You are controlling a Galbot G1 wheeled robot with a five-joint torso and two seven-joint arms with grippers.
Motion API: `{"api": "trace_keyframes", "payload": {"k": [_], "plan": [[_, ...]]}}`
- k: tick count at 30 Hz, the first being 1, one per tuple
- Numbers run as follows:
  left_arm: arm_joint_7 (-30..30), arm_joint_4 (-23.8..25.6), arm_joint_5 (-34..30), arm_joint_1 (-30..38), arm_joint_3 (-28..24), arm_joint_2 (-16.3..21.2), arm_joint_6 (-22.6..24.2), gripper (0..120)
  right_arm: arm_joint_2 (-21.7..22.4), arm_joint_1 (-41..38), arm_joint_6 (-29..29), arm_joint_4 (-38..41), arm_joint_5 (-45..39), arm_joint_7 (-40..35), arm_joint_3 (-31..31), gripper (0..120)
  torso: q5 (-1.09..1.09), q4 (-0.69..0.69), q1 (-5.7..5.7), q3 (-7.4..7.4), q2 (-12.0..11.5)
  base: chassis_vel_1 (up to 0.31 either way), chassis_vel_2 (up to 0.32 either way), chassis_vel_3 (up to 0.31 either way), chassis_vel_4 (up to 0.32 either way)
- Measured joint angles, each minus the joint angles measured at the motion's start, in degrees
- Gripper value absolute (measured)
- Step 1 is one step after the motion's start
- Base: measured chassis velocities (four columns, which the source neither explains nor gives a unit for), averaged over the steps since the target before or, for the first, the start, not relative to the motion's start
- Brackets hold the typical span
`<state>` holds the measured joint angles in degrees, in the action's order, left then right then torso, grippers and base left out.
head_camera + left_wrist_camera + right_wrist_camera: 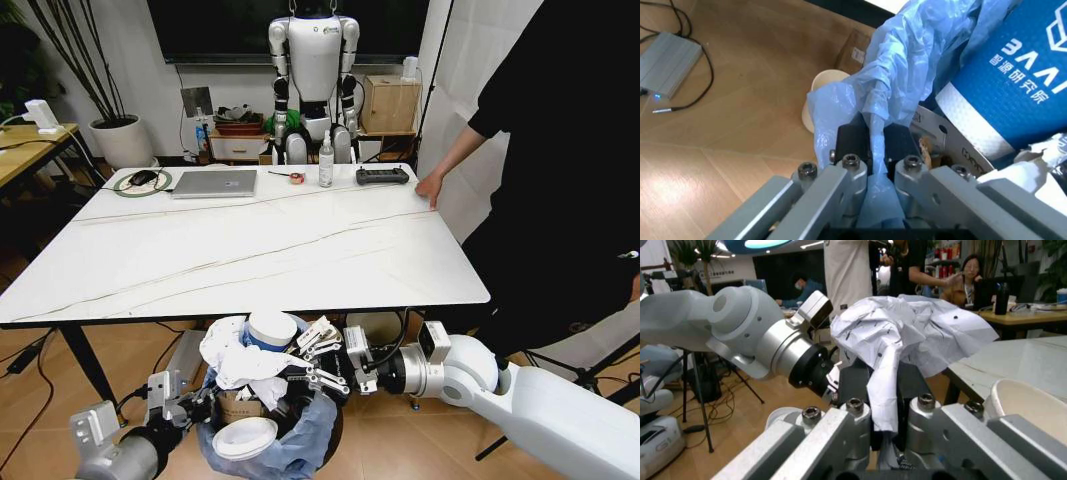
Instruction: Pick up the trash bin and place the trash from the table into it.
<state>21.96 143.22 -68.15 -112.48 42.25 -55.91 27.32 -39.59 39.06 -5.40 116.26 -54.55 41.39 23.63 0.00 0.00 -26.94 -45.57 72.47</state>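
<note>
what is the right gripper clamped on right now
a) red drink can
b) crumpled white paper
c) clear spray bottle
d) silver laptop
b: in the right wrist view the right gripper is shut on the crumpled white paper, held over the dark round bin lined with a light-blue plastic bag.

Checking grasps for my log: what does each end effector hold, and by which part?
Left end effector pinches the trash bin by its blue bag edge; right end effector grips the crumpled white tissue by a hanging fold.

A closed laptop (213, 183), a clear bottle (326, 161) and a black remote (382, 176) sit along the far edge.
</note>
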Motion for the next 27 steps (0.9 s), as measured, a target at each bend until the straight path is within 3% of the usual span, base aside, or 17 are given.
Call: {"api": "trace_keyframes", "payload": {"k": [4,12,21,27], "plan": [[0.0,0.0,0.0,0.0,0.0,0.0,0.0,0,0.2,0.0,-0.1,-0.1,0.0,0.0,0.0,7,0.00,0.00,0.00,0.00,0.0,0.000,0.000,0.000,0.000],[0.0,0.0,-0.1,0.0,0.0,0.1,0.0,0,0.1,0.3,-0.3,-0.2,0.1,0.1,-0.2,26,0.00,0.00,0.01,0.00,0.0,0.000,0.000,0.000,0.000],[0.0,0.0,-0.1,0.2,-0.1,0.0,0.0,0,0.2,0.4,-0.5,-0.4,0.2,0.1,-0.4,26,0.00,0.00,0.01,0.00,0.0,0.000,0.000,0.000,0.000],[0.0,0.0,-0.1,0.2,-0.1,0.1,0.0,0,0.1,0.4,-0.6,-0.6,0.3,0.2,-0.4,37,0.00,0.00,0.01,0.00,0.0,0.000,0.000,0.000,0.000]]}}
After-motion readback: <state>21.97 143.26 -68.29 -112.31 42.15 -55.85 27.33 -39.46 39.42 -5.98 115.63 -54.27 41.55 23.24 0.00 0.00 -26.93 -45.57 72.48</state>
